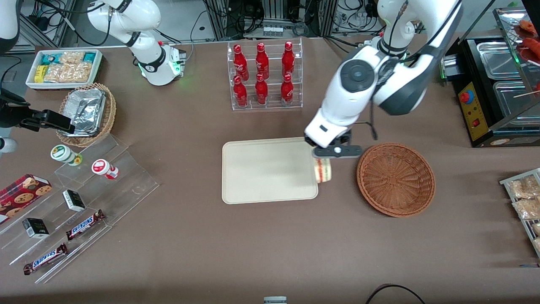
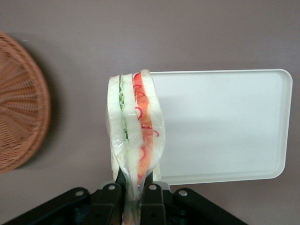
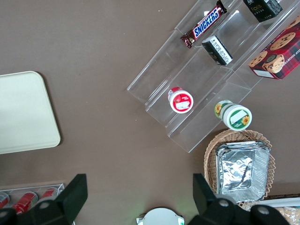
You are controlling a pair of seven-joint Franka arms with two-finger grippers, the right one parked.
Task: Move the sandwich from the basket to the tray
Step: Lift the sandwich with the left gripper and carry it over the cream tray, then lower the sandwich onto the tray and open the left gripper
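The sandwich hangs in the air, held at 1 end by the gripper, whose 2 fingers are closed on its clear wrap. It is just over the edge of the tray that faces the basket, between these 2 things. The basket has nothing in it and stands near the tray, toward the working arm's end of the table.

White, rounded shells on the working arm, a dark grey disc cap at one joint, a charcoal band around the elbow. A thin black cable runs alongside. The gripper is black, silver screws showing.
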